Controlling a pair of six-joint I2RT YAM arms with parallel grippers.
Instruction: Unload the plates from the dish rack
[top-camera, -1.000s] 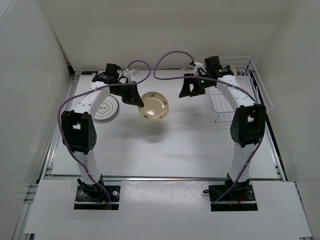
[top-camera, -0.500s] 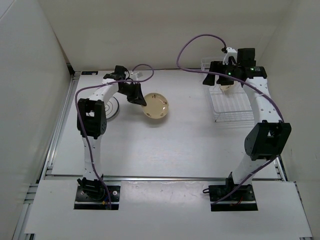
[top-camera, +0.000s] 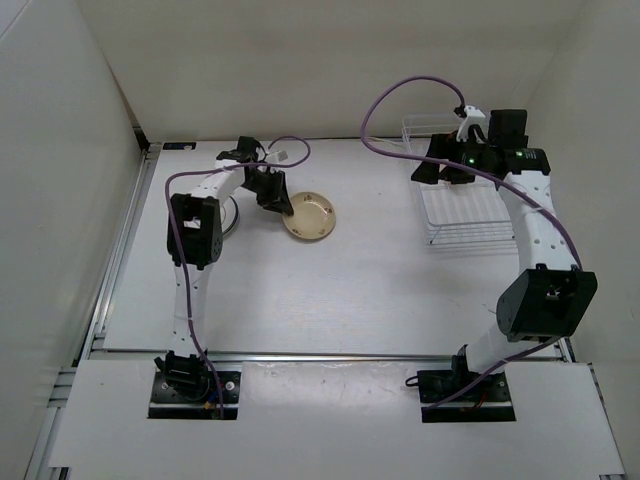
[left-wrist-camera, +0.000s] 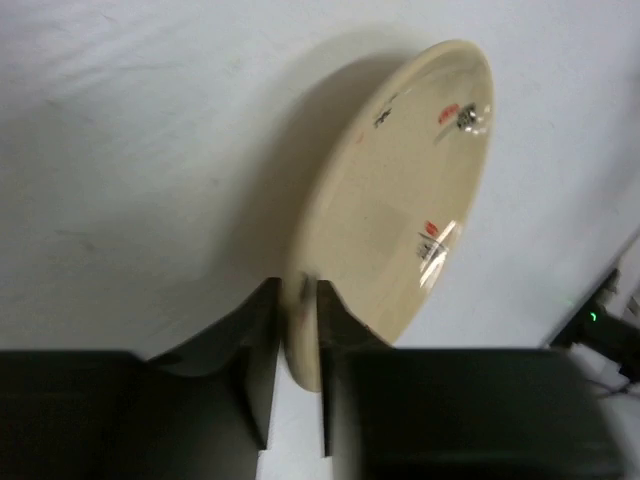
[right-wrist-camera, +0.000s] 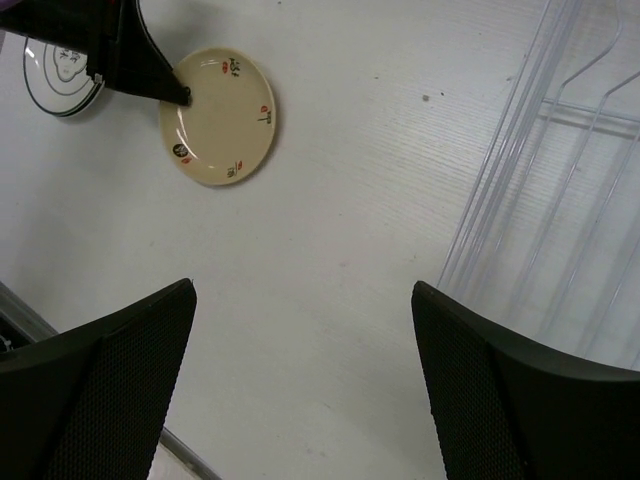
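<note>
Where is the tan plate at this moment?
In the top view, the tan plate sits left of centre on the table, its rim loose between the fingers of the left end effector, just right of the grey plate.

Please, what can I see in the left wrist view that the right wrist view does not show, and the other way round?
Only the left wrist view shows, from close, the rim of the tan plate sitting between both fingers of the left pincer, and a small green light. Only the right wrist view shows the grey plate with the dark rim, the wires of the dish rack and the open right pincer. Both show the tan plate, the left pincer on its rim and the white table.
</note>
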